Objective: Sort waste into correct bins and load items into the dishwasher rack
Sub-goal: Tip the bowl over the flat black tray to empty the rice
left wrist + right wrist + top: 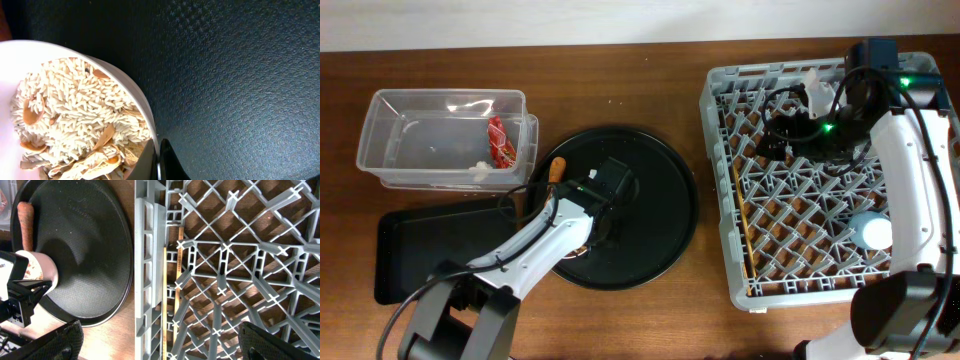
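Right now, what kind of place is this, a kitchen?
Probably not a real kitchen, more a practice table for robot clean-up. A grey dishwasher rack sits straight on a wooden table, a clear plastic tub holds a red snack wrapper, and two robot arms work there.

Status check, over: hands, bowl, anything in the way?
Left hand shut on white bowl, scraps inside, at round tray. Right hand open above rack. Sausage on tray near bowl.

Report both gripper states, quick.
Left gripper: closed on the rim of the bowl.
Right gripper: open, holding nothing, over the rack.
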Controlling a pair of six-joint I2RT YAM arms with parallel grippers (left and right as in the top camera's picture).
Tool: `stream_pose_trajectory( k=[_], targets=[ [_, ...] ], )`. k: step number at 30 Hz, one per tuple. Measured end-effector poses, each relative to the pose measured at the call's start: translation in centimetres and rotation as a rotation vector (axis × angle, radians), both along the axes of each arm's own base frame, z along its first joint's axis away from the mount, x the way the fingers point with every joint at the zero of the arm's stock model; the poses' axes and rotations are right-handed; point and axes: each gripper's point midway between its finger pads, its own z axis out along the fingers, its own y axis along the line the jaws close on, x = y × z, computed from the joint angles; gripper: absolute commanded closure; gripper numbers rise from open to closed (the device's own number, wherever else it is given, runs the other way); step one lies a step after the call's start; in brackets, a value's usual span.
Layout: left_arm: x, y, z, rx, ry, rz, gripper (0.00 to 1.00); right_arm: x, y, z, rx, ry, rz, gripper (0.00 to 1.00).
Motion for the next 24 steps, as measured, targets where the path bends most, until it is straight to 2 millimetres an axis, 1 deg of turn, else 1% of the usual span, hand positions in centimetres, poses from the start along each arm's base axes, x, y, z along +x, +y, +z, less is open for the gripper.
stream_pose_trajectory(
  k=[1, 2, 3, 4, 9, 12, 13, 16, 17, 18, 19, 20, 22, 24],
  targets=[
    [0.0, 0.0, 0.0, 0.0, 0.0, -0.001, 0.96, 0.0, 0.0, 0.0, 0.0, 0.0, 0.0, 0.02],
    [0.0, 0.0, 0.0, -0.001, 0.001, -0.005, 0.92, 0.0, 0.0, 0.0, 0.0, 0.0, 0.0, 0.02],
    [0.0, -0.1, 0.0, -0.003, 0.003, -0.005, 0.92, 0.0, 0.0, 0.0, 0.0, 0.0, 0.0, 0.02],
    [-0.1, -0.1, 0.0, -0.007, 0.006, -0.007, 0.99, 0.0, 0.0, 0.0, 0.0, 0.0, 0.0, 0.02],
    [-0.5, 0.2, -0.1, 0.009, 0.02, -0.011, 0.99, 0.0, 0.0, 0.0, 0.0, 0.0, 0.0, 0.02],
    [-1.3, 0.8, 0.4, 0.037, 0.062, -0.01, 0.99, 0.0, 0.0, 0.0, 0.0, 0.001, 0.001, 0.02],
    [-1.6, 1.0, 0.9, 0.049, 0.082, -0.01, 0.99, 0.0, 0.0, 0.0, 0.0, 0.001, 0.001, 0.02],
    [-1.5, 1.0, 2.7, 0.048, 0.079, -0.007, 1.0, 0.0, 0.0, 0.0, -0.001, 0.0, 0.001, 0.01],
    [-1.1, 1.3, 4.1, 0.028, 0.046, 0.008, 1.0, 0.0, 0.0, 0.0, -0.001, 0.0, 0.001, 0.02],
    [-0.8, 1.5, 4.8, 0.017, 0.025, 0.019, 1.0, 0.0, 0.0, 0.0, 0.0, 0.0, 0.001, 0.02],
    [-0.6, 2.3, 5.5, 0.007, 0.013, 0.047, 1.0, 0.0, 0.0, 0.0, -0.001, 0.0, 0.001, 0.02],
    [-0.2, 3.9, 6.6, -0.007, -0.012, 0.101, 1.0, 0.0, 0.0, 0.0, -0.001, 0.0, 0.001, 0.02],
    [0.5, 6.0, 8.0, -0.049, -0.049, 0.163, 1.0, 0.0, 0.1, 0.0, -0.001, -0.001, 0.004, 0.02],
    [1.2, 8.8, 9.1, -0.105, -0.072, 0.228, 1.0, 0.1, 0.1, 0.0, -0.001, -0.004, 0.003, 0.02]
  ],
)
